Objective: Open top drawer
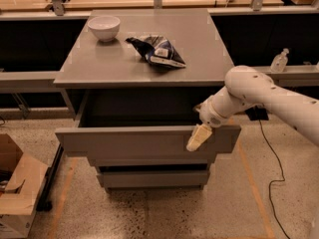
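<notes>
The top drawer [134,141] is the wide grey front panel under the grey cabinet top [199,59]. It stands pulled out toward me, with a dark gap showing its inside behind the panel. My gripper [199,133], at the end of the white arm [259,96], is at the upper edge of the drawer front near its right end, hooked over the panel. Two narrower grey drawer fronts [152,177] sit below, closed.
A white bowl [103,27] and a dark snack bag [157,51] lie on the cabinet top. A cardboard box [17,193] stands on the floor at the left. A bottle [280,61] stands on the ledge at the right, and a black cable [271,183] runs across the floor there.
</notes>
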Tool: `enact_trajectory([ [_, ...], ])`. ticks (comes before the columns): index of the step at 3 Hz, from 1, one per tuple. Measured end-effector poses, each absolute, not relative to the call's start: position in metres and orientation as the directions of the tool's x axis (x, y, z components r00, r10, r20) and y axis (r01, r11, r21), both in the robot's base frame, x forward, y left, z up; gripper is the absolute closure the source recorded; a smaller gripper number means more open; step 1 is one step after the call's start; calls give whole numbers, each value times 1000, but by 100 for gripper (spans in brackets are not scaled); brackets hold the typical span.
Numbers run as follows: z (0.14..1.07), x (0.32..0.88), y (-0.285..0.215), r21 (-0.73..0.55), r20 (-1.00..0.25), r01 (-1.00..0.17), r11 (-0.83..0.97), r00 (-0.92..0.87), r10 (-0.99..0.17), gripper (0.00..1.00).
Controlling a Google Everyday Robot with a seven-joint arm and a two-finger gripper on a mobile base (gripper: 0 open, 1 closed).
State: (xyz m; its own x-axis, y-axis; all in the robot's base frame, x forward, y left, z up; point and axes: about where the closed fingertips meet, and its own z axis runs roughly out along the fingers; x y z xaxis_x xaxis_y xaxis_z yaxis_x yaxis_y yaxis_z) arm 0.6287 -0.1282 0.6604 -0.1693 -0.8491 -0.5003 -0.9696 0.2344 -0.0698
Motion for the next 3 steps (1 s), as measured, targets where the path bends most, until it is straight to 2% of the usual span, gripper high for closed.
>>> enact_trajectory([
  [2,656,544,-142,127,-462,-938,324,-345,-817,0],
  [3,656,544,-142,127,-462,-938,324,-345,-817,0],
])
